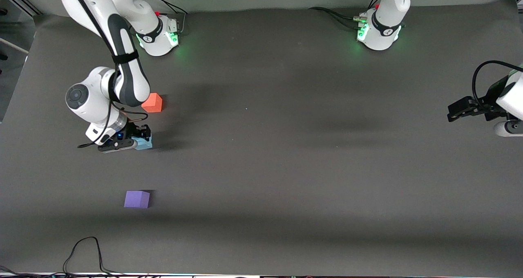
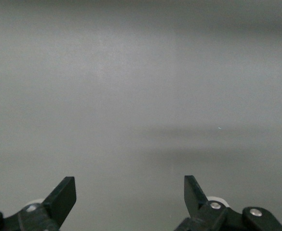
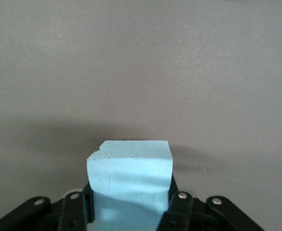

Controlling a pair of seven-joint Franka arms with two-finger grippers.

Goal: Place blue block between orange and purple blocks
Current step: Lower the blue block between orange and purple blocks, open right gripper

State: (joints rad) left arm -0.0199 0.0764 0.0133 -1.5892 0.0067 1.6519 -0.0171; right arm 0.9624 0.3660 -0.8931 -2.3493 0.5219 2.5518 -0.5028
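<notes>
Right gripper clamped on blue block, low over mat between orange block and purple block, closer to orange. Left gripper waiting, fingers wide, holding nothing, at left arm's end of the mat

Risks, as judged: releasing here could leave blue off-centre, crowding orange; opening while not seated flat could tip or nudge it; wrist could brush orange on retreat

Count: three blocks, one each blue, orange, purple; two grippers

gap: orange block – purple block | right gripper with blue block, over the table
</notes>
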